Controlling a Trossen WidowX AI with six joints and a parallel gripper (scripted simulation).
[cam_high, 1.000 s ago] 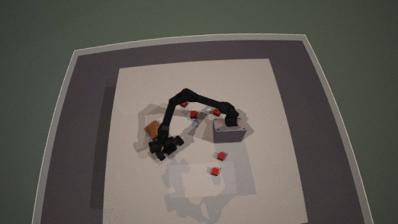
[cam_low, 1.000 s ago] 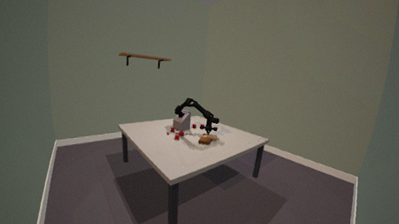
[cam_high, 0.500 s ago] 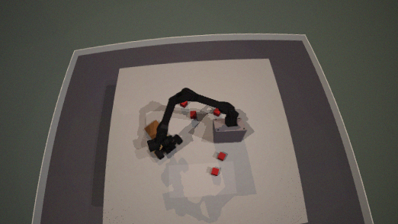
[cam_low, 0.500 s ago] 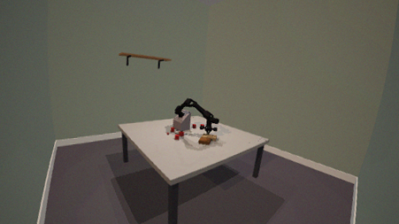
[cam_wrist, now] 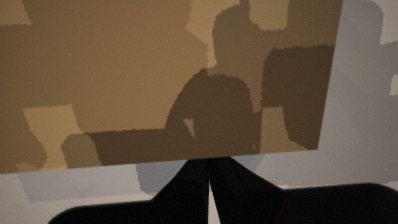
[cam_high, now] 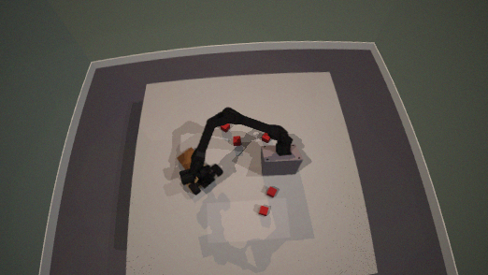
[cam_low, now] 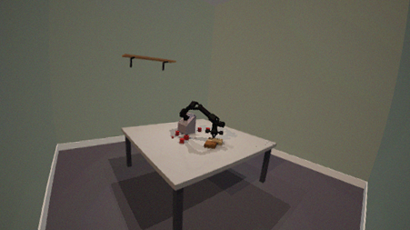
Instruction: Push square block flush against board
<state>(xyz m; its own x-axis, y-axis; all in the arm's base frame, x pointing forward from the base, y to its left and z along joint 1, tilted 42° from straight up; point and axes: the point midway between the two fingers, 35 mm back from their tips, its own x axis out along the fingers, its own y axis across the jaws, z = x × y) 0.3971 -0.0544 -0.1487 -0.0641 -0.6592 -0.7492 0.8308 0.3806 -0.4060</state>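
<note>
The square block, darker orange-brown [cam_high: 186,157] [cam_low: 210,144], lies flat on the table beside the arm's hand. The board, light tan [cam_low: 218,140] [cam_wrist: 125,75], lies close to it in the exterior view and is mostly hidden under the hand in the top view. Whether the two touch along a whole side cannot be told. My gripper [cam_low: 214,136] [cam_wrist: 206,151] is shut and empty. In the wrist view its fingertips meet at the board's long lower edge, left of a corner. Whether they touch it is unclear.
Several red cubes [cam_high: 236,140] [cam_high: 272,192] [cam_low: 182,141] are scattered on the white table [cam_high: 322,108] [cam_low: 163,162]. The arm's base stands on a grey box [cam_high: 281,166] [cam_low: 187,127], to the right of the block in the top view.
</note>
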